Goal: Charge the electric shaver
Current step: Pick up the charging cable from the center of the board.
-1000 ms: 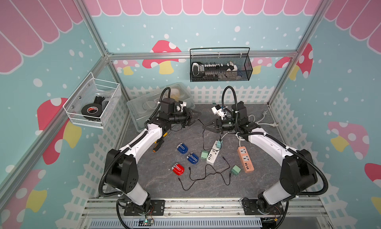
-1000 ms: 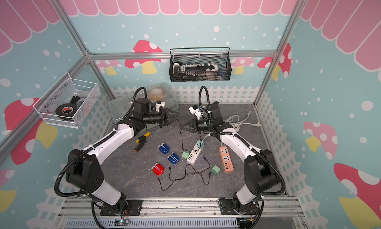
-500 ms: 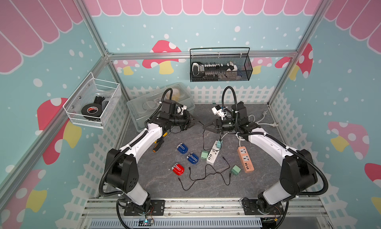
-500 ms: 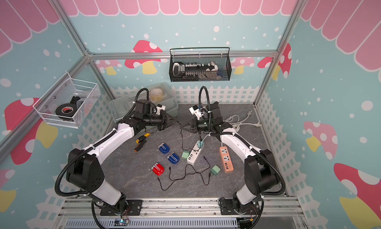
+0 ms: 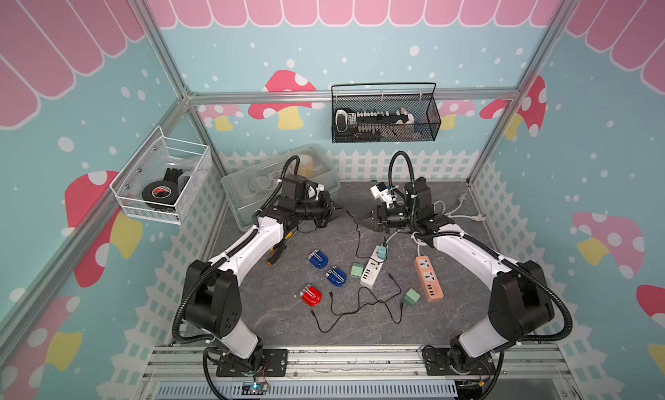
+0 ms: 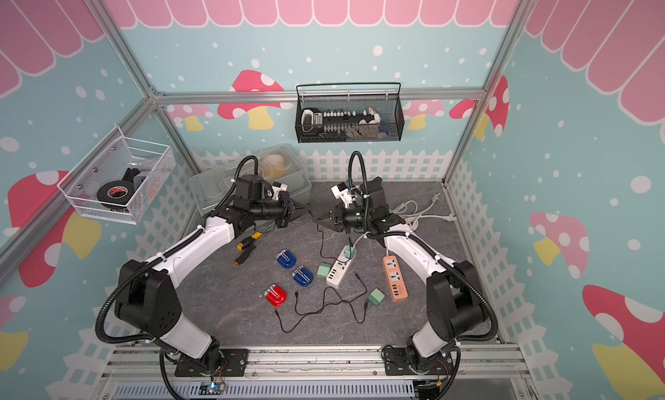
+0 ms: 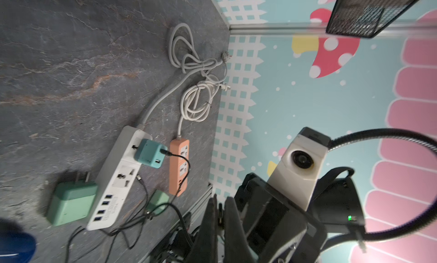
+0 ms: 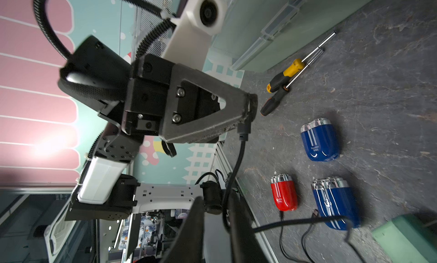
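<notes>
The grey worktop (image 5: 449, 319) carries everything, and above its far half the two arms reach toward each other until their grippers nearly meet. A clear plastic box (image 5: 244, 196) stands at the back, behind the left arm. The left gripper (image 8: 249, 112) is clamped tight on the plug end of a black charging cable (image 5: 358, 243), which hangs down from its fingertips. The right gripper (image 8: 215, 199) faces it with fingers a little apart. The cable runs through that gap (loosely, as far as the right wrist view shows) rather than being pinched.

Nearer the front lie a white power strip (image 5: 370, 272) and, to its right, an orange power strip (image 5: 428, 277). Two screwdrivers (image 5: 277, 252) lie beside the left arm. The electric shavers rest on the worktop left of the white strip, well apart from both grippers. They are a blue shaver (image 5: 318, 259), a second blue shaver (image 5: 336, 276) and a red shaver (image 5: 311, 295) nearest the front.

A teal adapter (image 5: 382, 251) is plugged into the white strip and takes the charging cable's other end. A green adapter (image 5: 357, 270) lies just beside that strip. A loose black cable (image 5: 360, 304) snakes across the front.
</notes>
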`<state>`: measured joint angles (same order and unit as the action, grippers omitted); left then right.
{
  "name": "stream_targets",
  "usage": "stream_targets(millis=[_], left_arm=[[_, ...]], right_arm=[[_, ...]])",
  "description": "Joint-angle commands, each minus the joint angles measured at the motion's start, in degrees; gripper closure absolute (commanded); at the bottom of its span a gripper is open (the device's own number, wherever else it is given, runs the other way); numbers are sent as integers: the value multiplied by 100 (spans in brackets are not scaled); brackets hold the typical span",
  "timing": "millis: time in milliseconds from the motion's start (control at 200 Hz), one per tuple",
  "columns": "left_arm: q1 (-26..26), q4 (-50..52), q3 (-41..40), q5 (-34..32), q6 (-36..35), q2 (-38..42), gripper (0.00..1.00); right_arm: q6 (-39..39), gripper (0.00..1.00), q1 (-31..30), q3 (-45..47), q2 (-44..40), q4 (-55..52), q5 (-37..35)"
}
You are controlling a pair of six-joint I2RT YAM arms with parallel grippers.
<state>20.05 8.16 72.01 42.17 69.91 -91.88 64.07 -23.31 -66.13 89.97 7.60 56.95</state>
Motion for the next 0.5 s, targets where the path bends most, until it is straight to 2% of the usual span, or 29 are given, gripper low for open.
stream_targets(millis=[0, 80, 195, 365, 495], left_arm=[[52, -1515, -540, -566, 1182, 327, 100], [95, -2133, -758, -757, 1641, 363, 100], [148, -2539, -883, -959, 1882, 390, 100], [206, -3350, -1120, -1071, 2390, 262, 100], [262, -3349, -1114, -1042, 2395, 241, 100]], right_arm=[[1273, 58, -16, 402, -161, 1735, -437], [2077, 49, -23, 655, -77, 2737, -779], [2890, 48, -74, 722, 239, 3594, -958], [3188, 49, -163, 761, 445, 3845, -1165], [3538, 55, -162, 686, 660, 4259, -1302]])
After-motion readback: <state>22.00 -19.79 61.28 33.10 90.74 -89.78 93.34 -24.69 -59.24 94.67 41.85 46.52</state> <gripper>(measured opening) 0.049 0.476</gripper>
